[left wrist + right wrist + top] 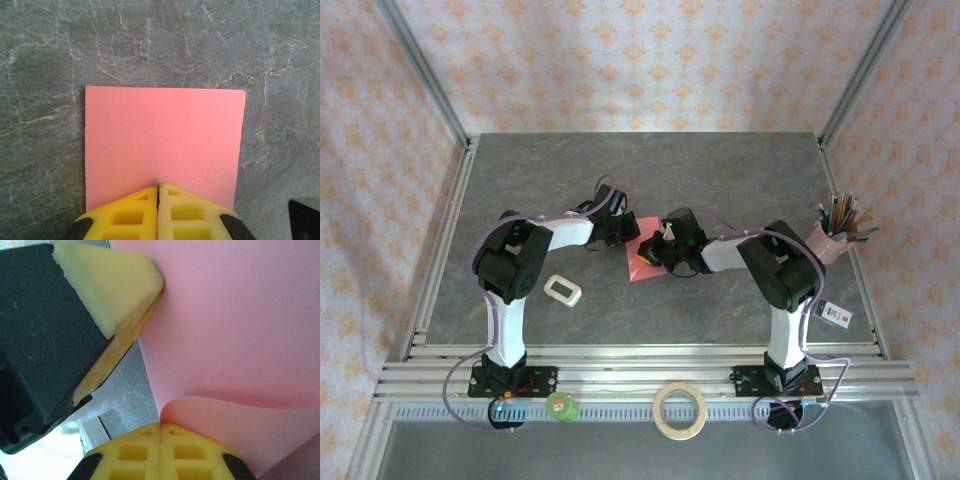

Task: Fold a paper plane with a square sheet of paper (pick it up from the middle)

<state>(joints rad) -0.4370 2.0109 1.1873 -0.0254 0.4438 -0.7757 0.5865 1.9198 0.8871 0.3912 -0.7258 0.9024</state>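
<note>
The square sheet of paper (640,267) is pink-red and lies mid-table between both arms. In the left wrist view the sheet (165,135) is flat, with its corners sharp. My left gripper (158,186) is shut, its yellow tips resting on the sheet near the closer edge. From the right wrist view the left gripper's fingers (125,285) touch the sheet (240,315) from the upper left. My right gripper (160,425) is shut on the sheet's edge, and a flap of it curls up and over from the tips. From above, the left gripper (626,234) and right gripper (660,254) nearly meet.
A small white gadget (562,290) lies left of the sheet. A pink cup of pens (832,240) stands at the right edge, with a small tag (835,314) near it. A tape roll (680,411) and a green item (561,406) sit on the front rail.
</note>
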